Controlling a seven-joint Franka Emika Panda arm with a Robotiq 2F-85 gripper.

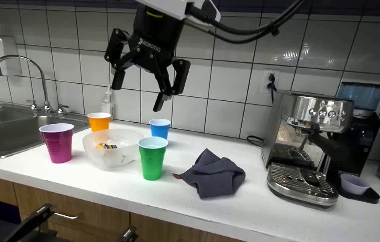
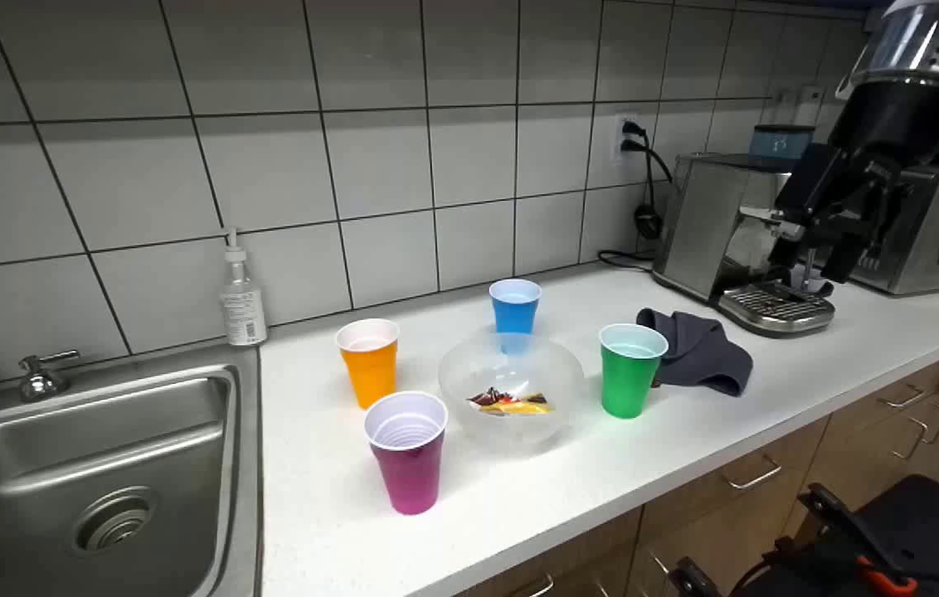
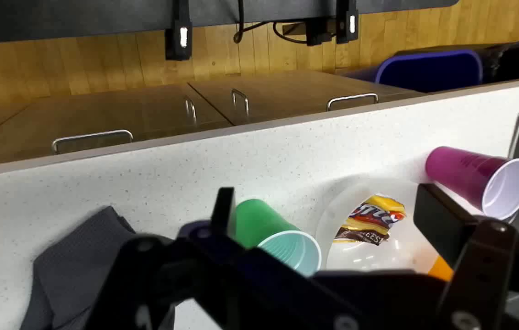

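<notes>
- Four tall cups [image 1: 152, 161] are being counted.
- One large bowl [image 1: 112, 158] is being shown.
- At least one snack packet [image 3: 372, 220] is being shown.
- One cloth [image 1: 215, 176] is being shown.
- One coffee machine [image 1: 287, 139] is being shown.
- One pump bottle [image 2: 244, 311] is being shown.

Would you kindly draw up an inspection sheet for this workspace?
Surface: white speckled countertop.
Things: purple plastic cup, orange plastic cup, blue plastic cup and green plastic cup, all upright around a frosted translucent bowl holding yellow and brown snack packaging.
Clutter: crumpled dark grey cloth; clear pump bottle.
Gripper: black gripper, open, holding nothing, raised above the countertop.
Cables: black arm cables; black plugs in a white wall outlet.
Surroundings: steel sink, silver espresso machine, white tiled wall.
</notes>
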